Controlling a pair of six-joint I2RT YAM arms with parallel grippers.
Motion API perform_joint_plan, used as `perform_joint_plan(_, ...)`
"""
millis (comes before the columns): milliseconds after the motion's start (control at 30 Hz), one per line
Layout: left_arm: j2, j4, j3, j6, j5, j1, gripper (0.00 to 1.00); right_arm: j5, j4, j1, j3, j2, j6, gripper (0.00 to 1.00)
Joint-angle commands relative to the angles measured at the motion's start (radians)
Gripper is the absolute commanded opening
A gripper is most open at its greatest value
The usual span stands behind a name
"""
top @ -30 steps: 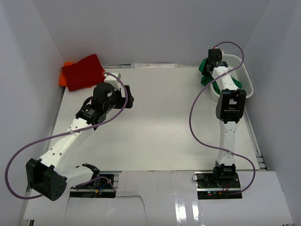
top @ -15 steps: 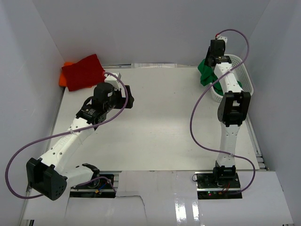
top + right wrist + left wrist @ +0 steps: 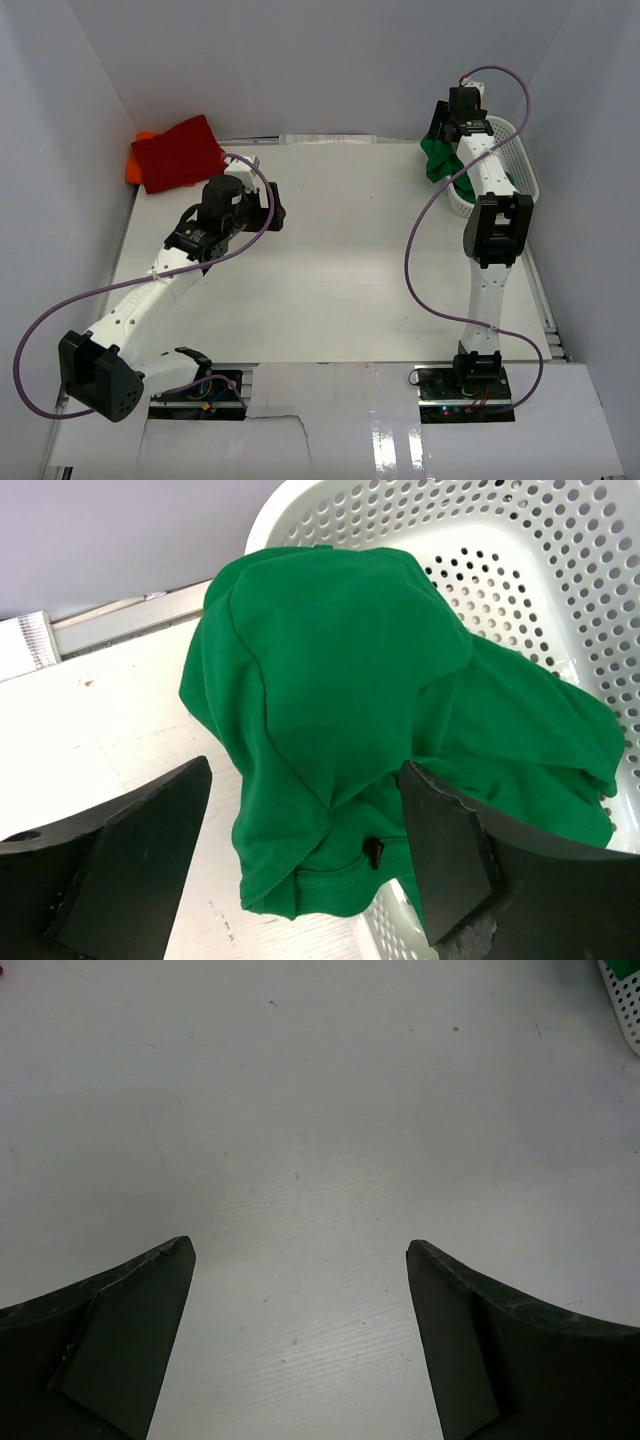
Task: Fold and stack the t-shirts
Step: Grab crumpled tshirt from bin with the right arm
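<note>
**Both claws open, green shirt draped over the basket rim**

Closest to me, the two arms rise from their bases at the near edge of the white table [image 3: 340, 260]. The left arm leans in over the left half of the table. The left claw [image 3: 300, 1250] is spread wide with only bare tabletop between its fingers. It holds nothing and touches nothing, and in the overhead view [image 3: 272, 208] it sits left of the table's middle, well apart from every shirt.

Further back on the right, the right arm reaches straight out to the far right corner. The right claw [image 3: 305, 765] hangs over the far left corner of the white basket [image 3: 560, 560], its two fingers standing far apart. The green shirt [image 3: 340, 650] lies bunched below and between them, half in the basket and half spilling over the rim onto the table. The fingers are not pinching the cloth. The right finger's tip overlaps the shirt's edge in the wrist view, and I cannot tell whether it touches. From above, the shirt [image 3: 437, 160] shows just left of the basket [image 3: 525, 170], under the claw [image 3: 440, 125].

At the far left corner, by the wall, the red shirt [image 3: 178, 152] lies folded on top of the orange shirt [image 3: 132, 170], which peeks out along its left side.
</note>
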State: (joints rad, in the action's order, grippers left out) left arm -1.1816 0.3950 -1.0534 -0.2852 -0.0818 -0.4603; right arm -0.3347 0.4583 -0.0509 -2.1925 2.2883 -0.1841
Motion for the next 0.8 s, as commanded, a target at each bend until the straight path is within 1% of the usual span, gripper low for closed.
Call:
perform_joint_plan(0,0.007,0.007,0.006,0.006,0.001,0.005,0.98,0.011,-0.006,0.017,-0.006,0.019,-0.018,0.81)
perform_joint_plan(167,0.005,0.007,0.007,0.006,-0.001,0.005,0.98,0.023,-0.004,0.019,-0.001,0.028,-0.029,0.83)
perform_joint_plan(200,0.005,0.007,0.006,0.006,-0.001,0.005,0.98,0.026,-0.006,0.02,0.0,0.028,-0.031,0.82)
perform_joint_plan(233,0.007,0.008,0.006,0.006,-0.001,0.005,0.98,0.026,-0.006,0.02,-0.001,0.03,-0.034,0.79)
perform_joint_plan(267,0.007,0.008,0.006,0.006,-0.001,0.005,0.98,0.028,-0.006,0.02,0.0,0.031,-0.034,0.72)
perform_joint_plan(300,0.007,0.008,0.004,0.006,-0.003,0.005,0.98,0.029,-0.006,0.02,-0.004,0.033,-0.034,0.45)
perform_joint_plan(333,0.008,0.008,0.006,0.006,-0.003,0.005,0.98,0.029,-0.006,0.02,-0.006,0.033,-0.035,0.37)
perform_joint_plan(367,0.008,0.008,0.007,0.004,-0.003,0.005,0.98,0.031,-0.006,0.019,-0.007,0.033,-0.035,0.34)
perform_joint_plan(467,0.008,0.01,0.006,0.004,-0.007,0.005,0.98,0.048,-0.006,0.022,-0.01,0.036,-0.047,0.42)
perform_joint_plan(567,0.008,0.01,0.007,0.006,-0.009,0.005,0.98,0.071,-0.001,0.028,-0.012,0.043,-0.052,0.58)
perform_joint_plan(600,0.008,0.01,0.007,0.006,-0.009,0.005,0.98,0.071,0.0,0.028,-0.01,0.045,-0.054,0.65)
perform_joint_plan(667,0.008,0.011,0.006,0.006,-0.009,0.005,0.98,0.075,0.002,0.026,-0.009,0.051,-0.054,0.66)
perform_joint_plan(767,0.008,0.011,0.006,0.006,-0.007,0.005,0.98,0.072,0.003,0.028,-0.007,0.06,-0.054,0.58)
